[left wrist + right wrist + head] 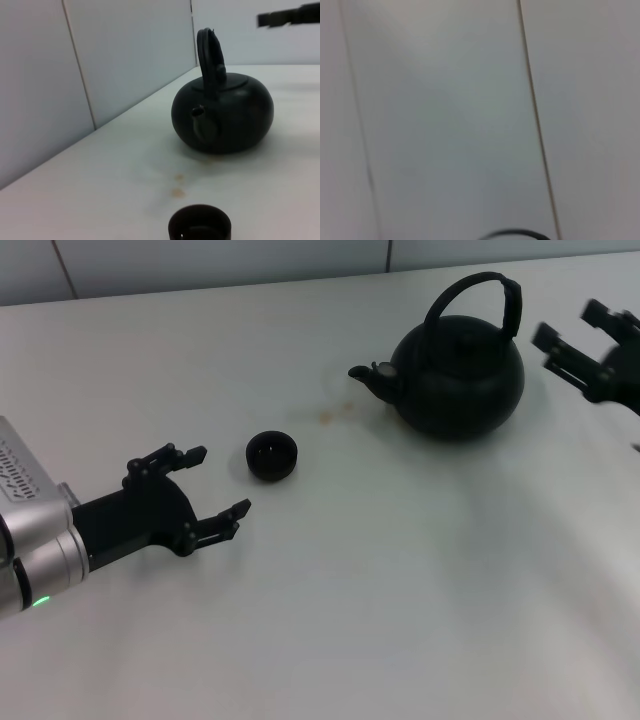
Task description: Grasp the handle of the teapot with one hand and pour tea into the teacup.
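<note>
Pale wall panels [445, 115] with thin vertical seams; dark curved rim of handle [515, 233] at frame edge.

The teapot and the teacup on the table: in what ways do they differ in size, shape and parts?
1. The teapot is much larger than the teacup.
2. The teapot has an arched handle and a short spout; the teacup has neither.
3. The teapot is closed by a lid, while the teacup is open at the top.
Both are round, black, upright on the white table, and untouched by either gripper.
</note>
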Robot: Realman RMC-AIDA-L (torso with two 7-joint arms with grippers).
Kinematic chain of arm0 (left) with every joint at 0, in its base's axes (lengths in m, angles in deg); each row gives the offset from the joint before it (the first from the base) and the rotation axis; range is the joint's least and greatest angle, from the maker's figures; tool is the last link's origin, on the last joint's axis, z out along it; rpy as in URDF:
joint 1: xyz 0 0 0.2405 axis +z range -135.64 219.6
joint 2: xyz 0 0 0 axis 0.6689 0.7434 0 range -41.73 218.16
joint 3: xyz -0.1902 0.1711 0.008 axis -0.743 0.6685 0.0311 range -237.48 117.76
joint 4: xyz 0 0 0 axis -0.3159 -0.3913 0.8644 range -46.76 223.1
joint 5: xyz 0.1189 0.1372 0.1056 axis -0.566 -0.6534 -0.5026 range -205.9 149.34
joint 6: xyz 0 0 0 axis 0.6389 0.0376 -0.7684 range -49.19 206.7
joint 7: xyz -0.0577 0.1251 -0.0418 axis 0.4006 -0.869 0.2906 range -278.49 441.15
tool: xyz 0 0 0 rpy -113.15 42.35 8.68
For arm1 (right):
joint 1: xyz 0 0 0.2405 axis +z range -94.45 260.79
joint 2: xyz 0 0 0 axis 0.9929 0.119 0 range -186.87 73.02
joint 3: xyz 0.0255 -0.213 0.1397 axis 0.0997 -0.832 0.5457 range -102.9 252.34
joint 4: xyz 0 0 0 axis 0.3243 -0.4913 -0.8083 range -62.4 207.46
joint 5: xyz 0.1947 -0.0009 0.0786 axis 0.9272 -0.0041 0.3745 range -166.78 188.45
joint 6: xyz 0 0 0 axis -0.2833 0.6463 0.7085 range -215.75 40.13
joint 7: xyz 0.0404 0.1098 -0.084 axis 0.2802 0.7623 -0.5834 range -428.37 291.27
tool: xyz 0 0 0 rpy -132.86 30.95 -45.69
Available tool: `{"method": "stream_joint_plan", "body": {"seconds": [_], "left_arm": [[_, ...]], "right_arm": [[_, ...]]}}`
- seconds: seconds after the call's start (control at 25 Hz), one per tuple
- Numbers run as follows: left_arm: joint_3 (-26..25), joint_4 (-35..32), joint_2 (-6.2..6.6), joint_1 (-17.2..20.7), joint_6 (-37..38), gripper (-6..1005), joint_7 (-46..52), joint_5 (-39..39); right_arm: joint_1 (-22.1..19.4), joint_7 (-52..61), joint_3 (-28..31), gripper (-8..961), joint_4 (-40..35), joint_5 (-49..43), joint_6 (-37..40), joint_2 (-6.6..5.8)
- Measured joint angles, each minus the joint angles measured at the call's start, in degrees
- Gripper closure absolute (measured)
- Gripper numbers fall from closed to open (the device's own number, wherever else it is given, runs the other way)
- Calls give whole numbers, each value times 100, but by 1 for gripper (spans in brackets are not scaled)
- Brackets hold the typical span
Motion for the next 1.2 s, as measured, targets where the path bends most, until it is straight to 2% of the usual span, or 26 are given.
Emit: {"method": "stream_joint_plan", "body": {"seconds": [0.08, 0.12, 0.2, 0.32, 0.52, 0.92, 1.2], "left_arm": [[-1, -1, 0, 52, 0, 164, 1, 0], [0, -5, -1, 69, -1, 164, 1, 0], [15, -25, -4, 109, 0, 164, 1, 0], [58, -42, -16, 128, 0, 163, 1, 0], [77, -28, -23, 128, -1, 163, 3, 0], [88, 7, -26, 123, -1, 164, 26, 0], [88, 8, -34, 130, -1, 163, 27, 0]], "right_arm": [[-130, -161, 64, 155, 111, -127, 637, -24], [-242, -385, 52, 155, 103, -551, 1144, -36], [-263, -444, 43, 154, 50, -851, 1282, -38], [-134, -337, 52, 153, -49, -1784, 1181, -31], [273, 50, 13, 153, -41, -2590, 746, -13], [722, 440, -52, 154, -69, -3033, 311, 2], [784, 445, -62, 154, -68, -3046, 293, 9]]}}
